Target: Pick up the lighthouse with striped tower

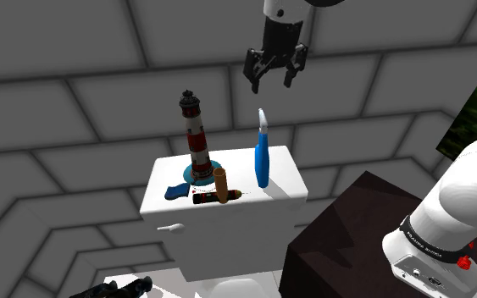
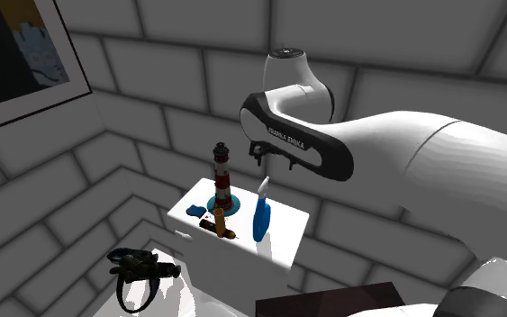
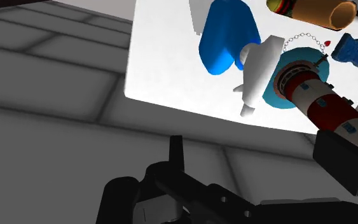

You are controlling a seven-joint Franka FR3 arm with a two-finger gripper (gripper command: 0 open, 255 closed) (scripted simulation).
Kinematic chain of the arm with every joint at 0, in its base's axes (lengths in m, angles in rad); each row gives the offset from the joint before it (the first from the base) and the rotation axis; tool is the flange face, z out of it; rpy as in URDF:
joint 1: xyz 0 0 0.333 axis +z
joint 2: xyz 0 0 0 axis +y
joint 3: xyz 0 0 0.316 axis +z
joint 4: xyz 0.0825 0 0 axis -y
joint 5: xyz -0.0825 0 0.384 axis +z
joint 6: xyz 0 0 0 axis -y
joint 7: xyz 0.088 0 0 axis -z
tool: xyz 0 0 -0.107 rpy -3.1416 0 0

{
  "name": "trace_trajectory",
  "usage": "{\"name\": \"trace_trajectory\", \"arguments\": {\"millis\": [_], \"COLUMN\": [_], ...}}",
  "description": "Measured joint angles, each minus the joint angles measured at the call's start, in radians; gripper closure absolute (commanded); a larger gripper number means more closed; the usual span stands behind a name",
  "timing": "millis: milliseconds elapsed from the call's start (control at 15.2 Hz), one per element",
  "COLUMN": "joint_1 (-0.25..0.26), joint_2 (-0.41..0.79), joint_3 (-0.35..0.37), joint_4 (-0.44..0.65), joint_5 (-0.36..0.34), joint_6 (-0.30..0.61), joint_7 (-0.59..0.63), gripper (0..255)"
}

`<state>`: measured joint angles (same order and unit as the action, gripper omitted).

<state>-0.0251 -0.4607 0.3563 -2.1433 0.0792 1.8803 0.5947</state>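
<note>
The claw (image 1: 272, 82) hangs wide open and empty, top middle of the shoulder view. The striped lighthouse (image 1: 196, 135) stands straight up on the white tank (image 1: 287, 179), down and left of it

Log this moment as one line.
stage: pre-grasp | gripper: open, empty, higher than lighthouse, not touching | lighthouse: upright on white tank lid

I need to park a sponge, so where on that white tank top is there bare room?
Bare: the tank top end at the shoulder view's right, beyond the blue bottle, and the far corner left of the lighthouse. Crowded: the middle front, where the brown tube and small blue piece sit by the lighthouse's base.
</note>
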Motion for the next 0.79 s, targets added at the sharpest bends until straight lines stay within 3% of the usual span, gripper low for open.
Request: {"name": "trace_trajectory", "arguments": {"millis": [396,792], "joint_1": [-0.034,-0.016], "joint_2": [0.213,0.489], "joint_3": [0.153,0.274], "joint_4": [0.192,0.466], "joint_5": [-0.114,-0.33], "joint_6": [0.028,-0.032], "joint_7": [0.252,0.523], "gripper": [0,0]}}
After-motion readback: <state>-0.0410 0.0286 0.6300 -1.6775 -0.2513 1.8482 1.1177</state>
